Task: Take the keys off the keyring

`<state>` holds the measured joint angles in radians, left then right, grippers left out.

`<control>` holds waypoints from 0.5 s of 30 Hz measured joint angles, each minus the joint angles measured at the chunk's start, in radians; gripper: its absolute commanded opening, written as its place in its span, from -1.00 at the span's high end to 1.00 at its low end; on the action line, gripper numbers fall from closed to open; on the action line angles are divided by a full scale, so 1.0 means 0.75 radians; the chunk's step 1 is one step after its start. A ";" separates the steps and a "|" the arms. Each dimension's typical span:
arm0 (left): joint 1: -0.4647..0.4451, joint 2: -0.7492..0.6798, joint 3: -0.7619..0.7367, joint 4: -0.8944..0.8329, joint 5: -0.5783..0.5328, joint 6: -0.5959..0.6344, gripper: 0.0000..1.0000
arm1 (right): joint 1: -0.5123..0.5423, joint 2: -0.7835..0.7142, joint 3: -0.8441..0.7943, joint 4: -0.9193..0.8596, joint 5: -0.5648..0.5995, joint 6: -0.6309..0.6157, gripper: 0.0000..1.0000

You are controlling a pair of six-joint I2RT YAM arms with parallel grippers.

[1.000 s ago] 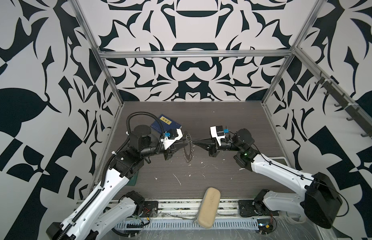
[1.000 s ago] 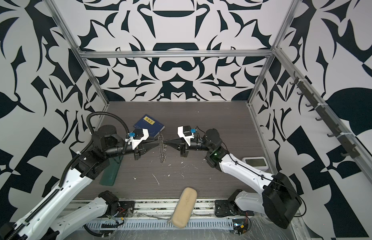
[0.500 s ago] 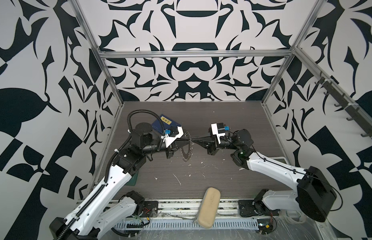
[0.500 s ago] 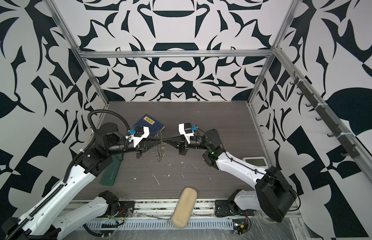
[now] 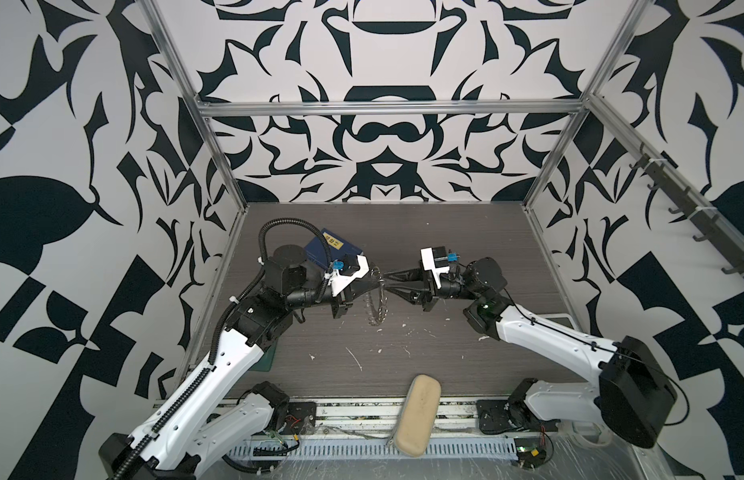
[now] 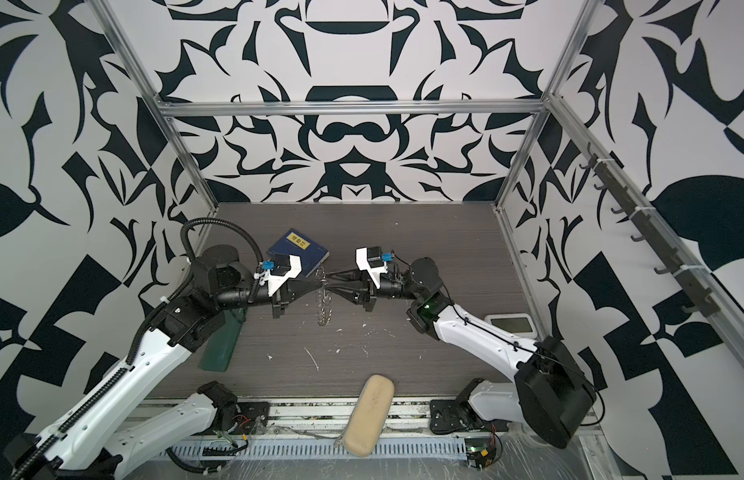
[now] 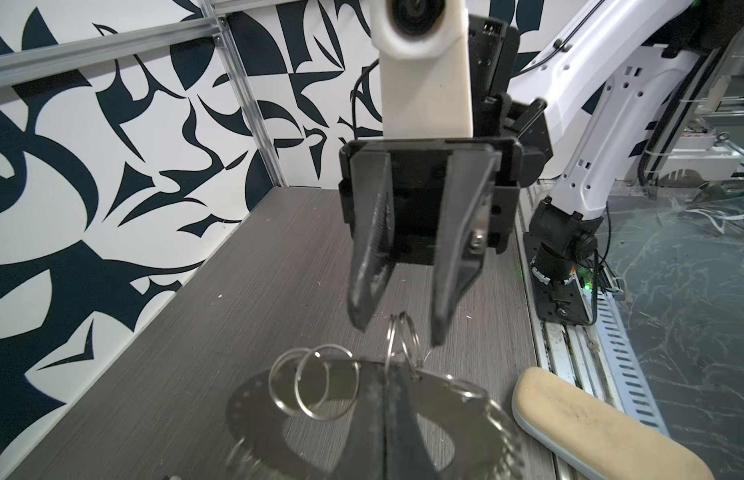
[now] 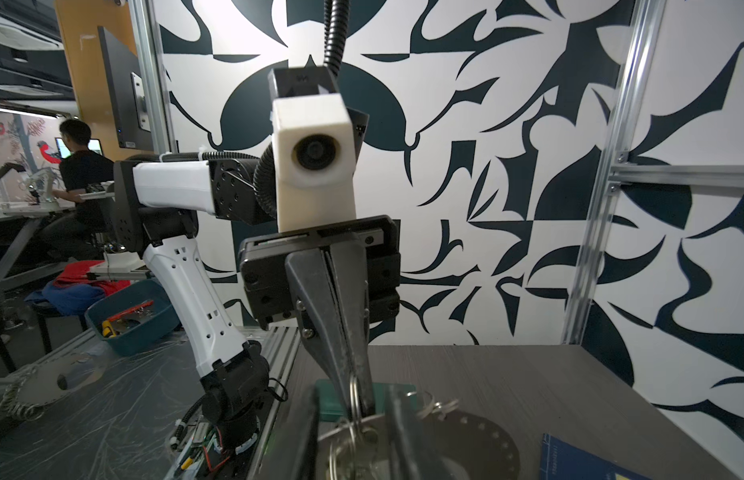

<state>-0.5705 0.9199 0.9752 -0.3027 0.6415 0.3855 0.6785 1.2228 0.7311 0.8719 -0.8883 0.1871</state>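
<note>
Keyring [image 5: 375,308] now in left hand [image 5: 381,284] alone

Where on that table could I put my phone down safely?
The table is bare at the back, right of the blue book. Also between the keyring and the beige case. Crowded mid-table, where left gripper and right gripper meet.

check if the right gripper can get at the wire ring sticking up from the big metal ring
Probably yes. The right gripper is open with a finger on each side of the small wire ring and nothing between, while the left gripper is shut on the big metal ring.
</note>
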 measured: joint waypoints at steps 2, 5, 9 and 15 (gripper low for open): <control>0.000 0.016 0.043 -0.081 -0.036 0.048 1.00 | -0.011 -0.077 0.004 -0.122 0.016 -0.065 0.04; -0.001 0.058 0.125 -0.214 -0.092 0.123 1.00 | -0.035 -0.174 0.034 -0.307 0.028 -0.163 0.04; -0.011 0.126 0.217 -0.381 -0.172 0.204 1.00 | -0.051 -0.211 0.101 -0.502 0.036 -0.282 0.07; -0.045 0.224 0.334 -0.616 -0.309 0.281 1.00 | -0.051 -0.165 0.117 -0.615 0.053 -0.372 0.19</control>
<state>-0.6044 1.0882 1.2259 -0.7647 0.4099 0.5961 0.6399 1.0992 0.8188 0.4107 -0.8482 -0.0917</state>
